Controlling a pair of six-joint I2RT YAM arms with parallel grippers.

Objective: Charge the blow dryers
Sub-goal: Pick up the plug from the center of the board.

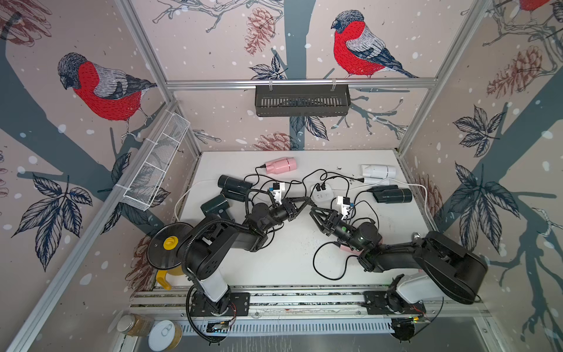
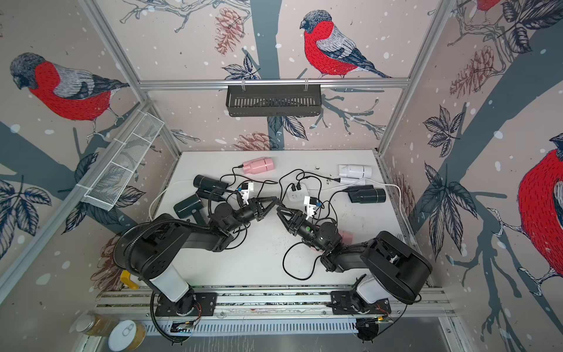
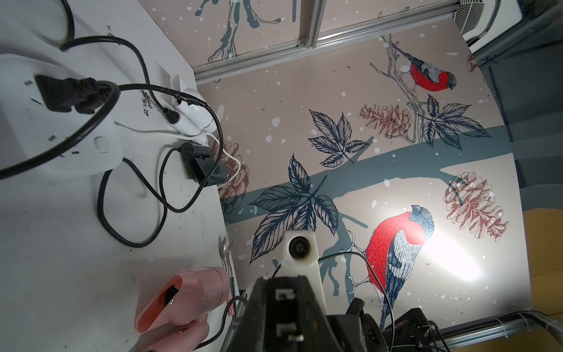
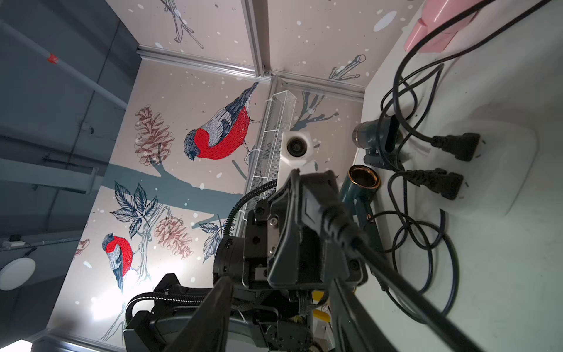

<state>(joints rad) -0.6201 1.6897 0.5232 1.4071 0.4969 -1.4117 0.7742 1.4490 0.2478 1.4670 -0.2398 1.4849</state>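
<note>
- Nearest, a bare matte patch of the white counter [image 1: 289, 256] lies open between the two arms. A thin black cord loop [image 1: 327, 268] curls on it beside the right arm.
- A glossy near pink dryer [image 3: 182, 300], handle folded, lies mostly hidden under the right arm, right of the counter's middle. Its axis cannot be told.
- The left pincer [image 1: 305, 200] is clenched on a black moulded plug [image 4: 318, 198], whose ribbed lead [image 4: 396, 274] runs toward the right arm.
- The right pincer [image 1: 312, 209] faces it almost tip to tip, released, fingers [image 4: 213, 307] spread. Whether the lead touches them cannot be told.
- Just beyond, a smooth, round-cornered white power strip [image 1: 323, 195] carries two seated plugs [image 4: 457, 146]; tangled cords crowd it.
- Left of the pincers, a teal dryer [image 1: 214, 203] has its brass-rimmed mouth [image 4: 364, 179] tilted up off the counter.
- Behind the teal one, the left black dryer [image 1: 234, 183] lies with its stubby barrel left to right, near the counter's left edge.
- The right black dryer [image 1: 393, 195] lies left to right, cord end toward the strip.
- Farthest, the far pink dryer [image 1: 280, 165] lies left to right, its narrow cord end pointing left, with open counter around it.
- The white dryer [image 1: 379, 171] lies left to right near the far right corner, handle folded alongside.
</note>
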